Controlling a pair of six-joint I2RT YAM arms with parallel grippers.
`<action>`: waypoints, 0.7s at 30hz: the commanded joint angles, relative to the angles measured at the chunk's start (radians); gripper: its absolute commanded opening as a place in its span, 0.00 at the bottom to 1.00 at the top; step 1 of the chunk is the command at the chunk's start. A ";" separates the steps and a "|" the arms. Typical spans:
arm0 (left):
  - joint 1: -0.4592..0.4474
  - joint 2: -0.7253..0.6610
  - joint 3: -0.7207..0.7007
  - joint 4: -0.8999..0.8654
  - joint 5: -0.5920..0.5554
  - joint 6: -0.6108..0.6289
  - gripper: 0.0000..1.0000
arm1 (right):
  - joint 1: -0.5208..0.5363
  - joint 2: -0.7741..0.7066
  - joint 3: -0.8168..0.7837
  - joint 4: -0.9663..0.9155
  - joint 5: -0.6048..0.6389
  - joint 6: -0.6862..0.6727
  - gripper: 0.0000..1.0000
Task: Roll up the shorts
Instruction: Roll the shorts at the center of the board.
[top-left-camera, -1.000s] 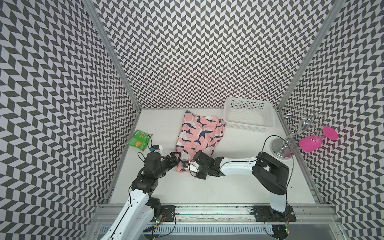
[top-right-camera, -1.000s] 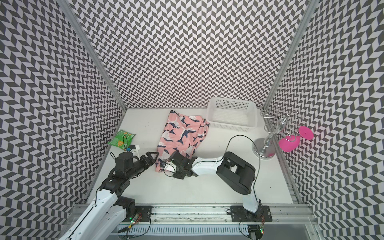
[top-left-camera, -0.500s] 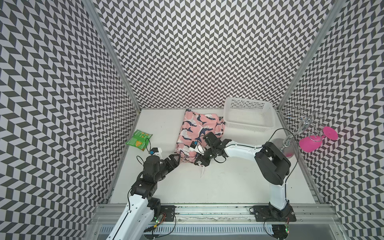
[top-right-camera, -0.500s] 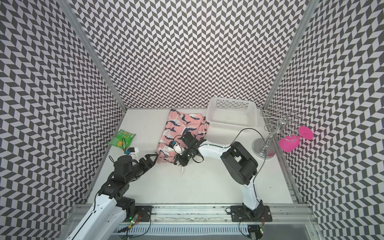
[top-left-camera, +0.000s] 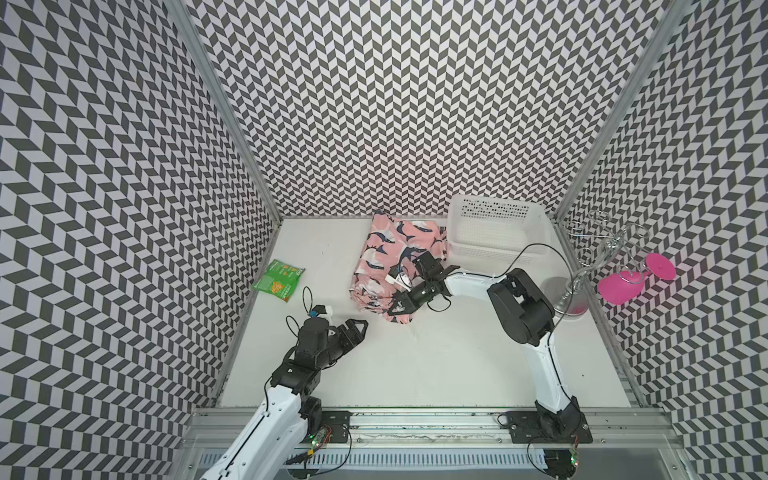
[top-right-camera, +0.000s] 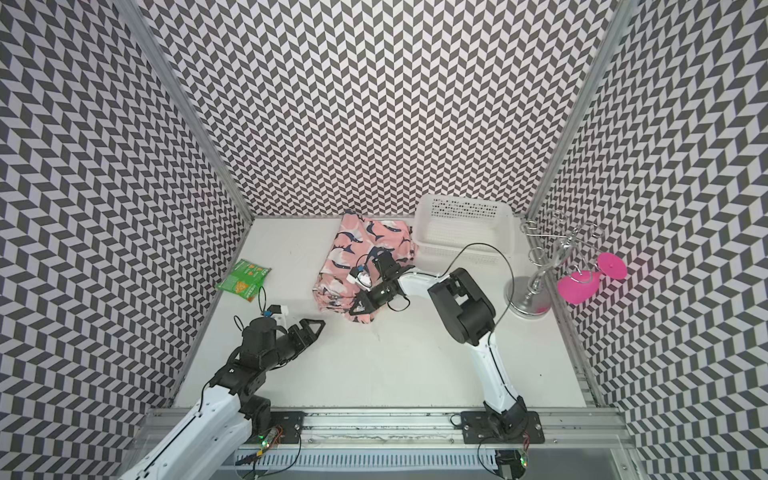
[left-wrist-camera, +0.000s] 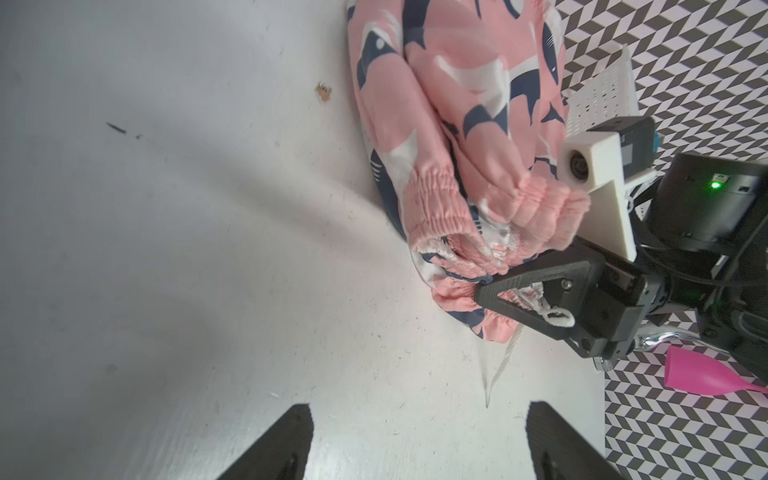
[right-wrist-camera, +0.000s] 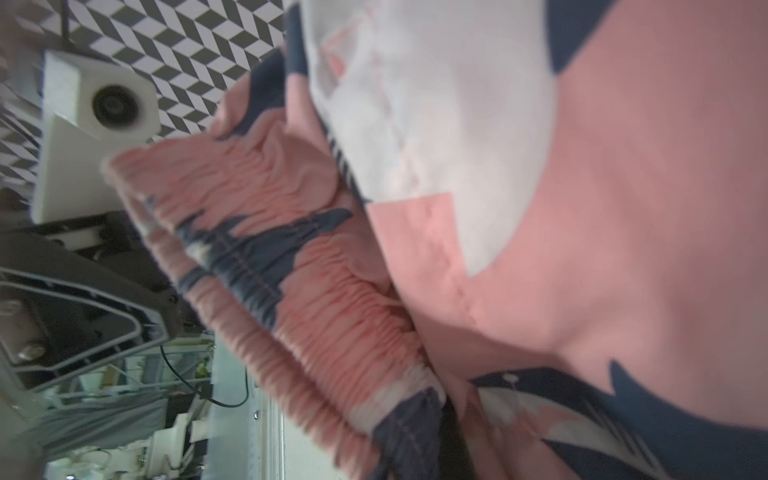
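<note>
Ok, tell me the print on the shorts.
Pink shorts with navy-and-white sharks, clearest in the left wrist view.

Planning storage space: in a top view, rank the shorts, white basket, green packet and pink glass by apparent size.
1. shorts
2. white basket, nearly as big
3. pink glass and green packet: alike; the glass hangs raised, nearer the camera, so unranked.

Bright, even light; soft shadows on table (left-wrist-camera: 166, 249); top views sharp; right wrist view blurred, shorts (right-wrist-camera: 582, 208) defocused.

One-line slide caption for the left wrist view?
Right end effector shut on the shorts at the gathered waistband; left end effector open, apart.
</note>
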 joint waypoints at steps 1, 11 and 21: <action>-0.017 0.048 -0.005 0.119 -0.022 -0.010 0.85 | -0.031 0.039 0.017 0.104 -0.095 0.114 0.00; -0.057 0.302 -0.012 0.312 -0.092 0.007 0.72 | -0.052 0.009 -0.057 0.250 -0.148 0.226 0.00; -0.063 0.488 -0.034 0.690 -0.159 -0.016 0.87 | -0.066 0.000 -0.089 0.376 -0.188 0.334 0.00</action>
